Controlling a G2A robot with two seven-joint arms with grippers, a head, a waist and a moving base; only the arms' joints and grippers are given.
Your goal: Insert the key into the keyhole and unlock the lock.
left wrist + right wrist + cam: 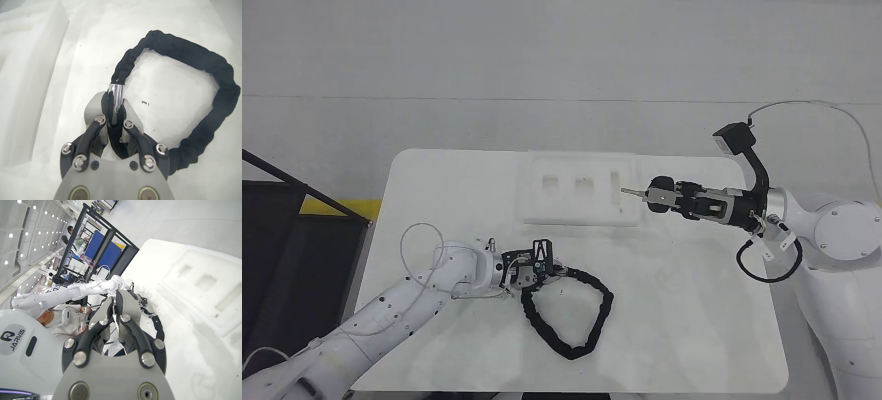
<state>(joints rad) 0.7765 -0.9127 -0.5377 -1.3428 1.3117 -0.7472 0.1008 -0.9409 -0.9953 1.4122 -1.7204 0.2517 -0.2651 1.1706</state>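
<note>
A chain lock in a black fabric sleeve (577, 310) lies as a loop on the white table, near its front middle. My left gripper (534, 262) is shut on the lock's chrome cylinder end (115, 98) (113, 108), and the sleeve (217, 98) curves away from it. My right gripper (650, 193) hovers over the foam tray's right end, shut on a small silver key (630, 190) whose blade points left. In the right wrist view the key's head (114, 306) sits between the pads, and the lock (158, 325) lies farther off by the other arm.
A white foam tray (582, 188) with several rectangular recesses sits at the back middle of the table (702, 330). A black metal frame (302, 190) stands off the table's left side. Loose cables hang at the right arm's wrist.
</note>
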